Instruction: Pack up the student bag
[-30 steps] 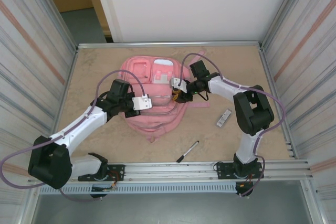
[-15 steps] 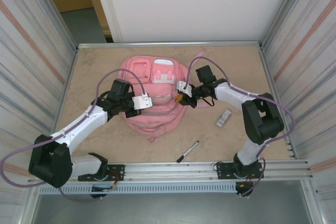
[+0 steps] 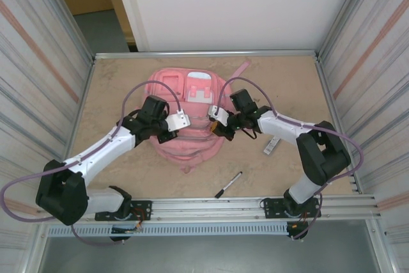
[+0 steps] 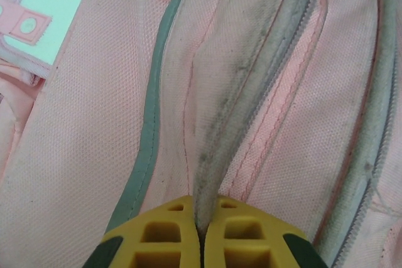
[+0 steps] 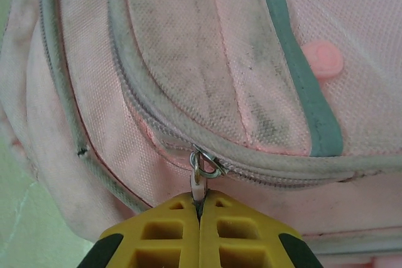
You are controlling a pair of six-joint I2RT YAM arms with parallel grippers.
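Two grippers on bag [image 3: 186,146], which lies mid-table [image 3: 128,171], toward far side. Left gripper [image 4: 200,224]: jaws closed, pinching grey seam [image 4: 248,98] ridge. White patch [image 3: 199,86] on bag front, print too small to read. Right gripper [image 5: 200,208]: jaws closed on zip pull [image 5: 199,181]. Black pen [image 3: 228,184] near front rail; grey device [image 3: 273,144] right of bag, just beside right forearm.
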